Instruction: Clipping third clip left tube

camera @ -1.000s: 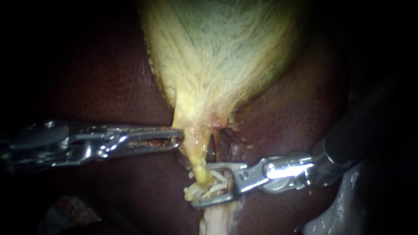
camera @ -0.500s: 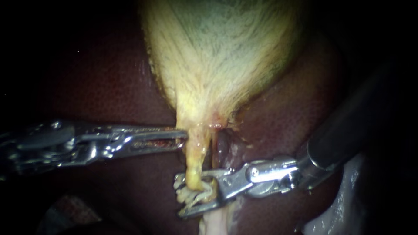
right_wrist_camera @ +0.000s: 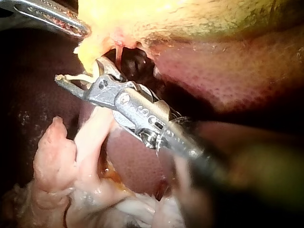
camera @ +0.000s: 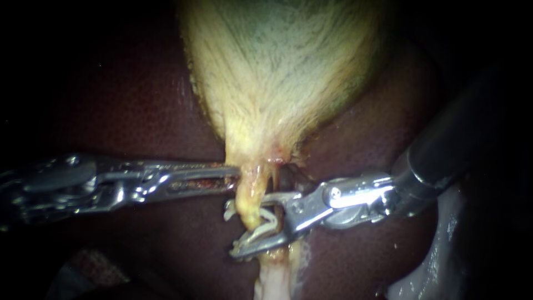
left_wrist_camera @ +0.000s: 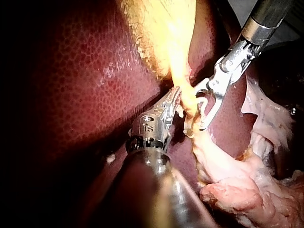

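The pale yellow gallbladder (camera: pixel 277 72) narrows downward into a yellow tube (camera: pixel 250 194) lying on the dark liver (camera: pixel 127 111). My left instrument (camera: pixel 236 175) comes in level from the left, its jaws shut on the gallbladder's neck where the tube begins; the left wrist view shows the same grip (left_wrist_camera: pixel 176 97). My right instrument (camera: pixel 250 225) has its jaws open astride the tube just below, one jaw on either side. White clips (camera: pixel 269 221) sit on the tube between those jaws. The right wrist view shows the open jaws (right_wrist_camera: pixel 78 71) around the tube just below the gallbladder's neck.
Pale, ragged tissue (camera: pixel 275 278) hangs below the tube and spreads under the right instrument (right_wrist_camera: pixel 85 156). A whitish fold (camera: pixel 427 261) lies at the lower right. Liver surrounds the tube on both sides.
My right instrument's open jaws slid left across the tube, then rose along it toward the gallbladder's neck. The left instrument's hold is almost unchanged.
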Tool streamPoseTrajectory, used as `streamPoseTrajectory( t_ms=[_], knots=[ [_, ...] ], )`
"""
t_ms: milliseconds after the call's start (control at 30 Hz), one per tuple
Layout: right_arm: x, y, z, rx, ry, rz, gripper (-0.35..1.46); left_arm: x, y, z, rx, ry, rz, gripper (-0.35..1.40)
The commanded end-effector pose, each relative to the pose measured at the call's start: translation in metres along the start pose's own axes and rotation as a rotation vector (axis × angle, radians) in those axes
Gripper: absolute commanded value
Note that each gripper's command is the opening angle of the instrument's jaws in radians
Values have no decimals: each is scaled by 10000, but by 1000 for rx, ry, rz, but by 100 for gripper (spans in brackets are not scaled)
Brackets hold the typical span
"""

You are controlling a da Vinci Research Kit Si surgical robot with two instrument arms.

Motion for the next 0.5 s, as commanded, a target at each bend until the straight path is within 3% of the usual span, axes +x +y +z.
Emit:
streamPoseTrajectory(
  t_ms=[33, 167, 233, 300, 500],
  knots=[
    [-1, 0, 1, 0, 0, 1, 48, 0, 0, 0, -1, 0, 0, -35],
    [-3, 4, -1, -20, 1, 1, 32, 0, 0, 0, -1, 0, 0, -35],
    [-6, 3, -6, -42, 2, 1, -9, 0, 0, 0, -1, 0, 0, -35],
    [-10, 3, -13, -73, 4, -2, -29, 0, 0, 0, -1, 0, 0, -35],
    [-16, 6, -19, -102, 4, 8, -35, 0, -1, 0, -1, 0, 0, -35]
  ],
)
